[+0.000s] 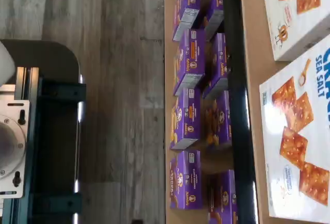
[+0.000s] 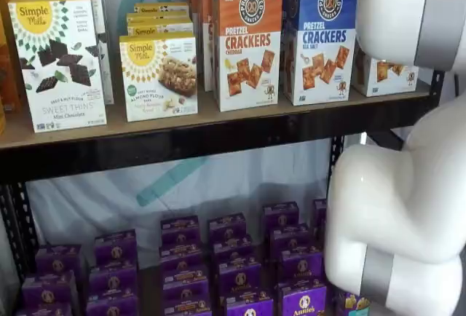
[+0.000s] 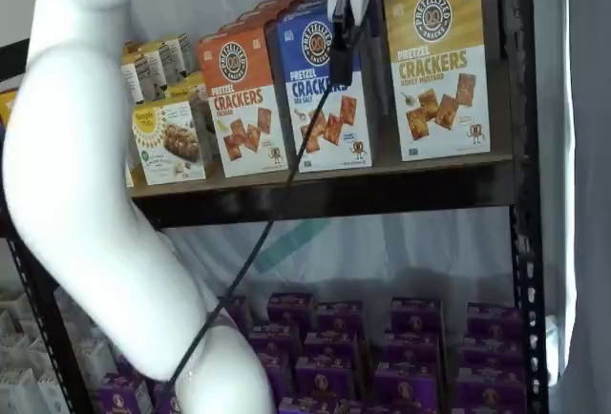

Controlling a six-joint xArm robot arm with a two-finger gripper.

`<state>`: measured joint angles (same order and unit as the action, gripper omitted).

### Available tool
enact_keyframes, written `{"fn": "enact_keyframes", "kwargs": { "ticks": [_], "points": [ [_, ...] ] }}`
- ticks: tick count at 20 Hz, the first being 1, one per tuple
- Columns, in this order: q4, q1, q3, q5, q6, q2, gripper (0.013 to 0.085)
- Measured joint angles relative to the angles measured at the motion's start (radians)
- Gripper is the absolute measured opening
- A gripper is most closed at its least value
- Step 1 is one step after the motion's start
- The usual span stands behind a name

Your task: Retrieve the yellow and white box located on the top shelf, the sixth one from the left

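Note:
The yellow and white box (image 3: 441, 61) stands upright at the right end of the top shelf (image 3: 382, 190), next to the black upright. In a shelf view only its white lower corner (image 2: 386, 74) shows beside my white arm. My gripper (image 3: 341, 37) hangs from the view's top edge in front of the gap between the blue-topped box (image 3: 320, 90) and the yellow and white box. Its black fingers show side-on, so I cannot tell whether they are open. It holds nothing I can see. The wrist view shows the shelf's black rail (image 1: 234, 79) and white box fronts.
On the top shelf, left of the target, stand the orange-topped box (image 2: 247, 39), the blue-topped box (image 2: 320, 36) and Simple Mills boxes (image 2: 62, 61). Purple boxes (image 2: 233, 258) fill the lower shelf. The dark mount (image 1: 46, 131) shows in the wrist view. A cable (image 3: 258, 242) hangs down.

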<state>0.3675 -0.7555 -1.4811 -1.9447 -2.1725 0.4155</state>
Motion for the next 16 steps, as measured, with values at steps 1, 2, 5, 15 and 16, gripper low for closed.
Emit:
{"fn": "enact_keyframes", "kwargs": {
  "ticks": [1, 2, 5, 15, 16],
  "points": [
    [-0.013, 0.006, -0.007, -0.008, 0.001, -0.004, 0.0850],
    [-0.058, 0.031, -0.028, -0.032, 0.004, -0.016, 0.0850],
    [-0.091, 0.046, -0.032, -0.052, 0.008, -0.012, 0.0850],
    [0.211, -0.114, 0.015, 0.056, 0.002, 0.036, 0.0850],
    [0.234, -0.122, 0.023, 0.081, 0.000, 0.043, 0.0850]
  ]
}}
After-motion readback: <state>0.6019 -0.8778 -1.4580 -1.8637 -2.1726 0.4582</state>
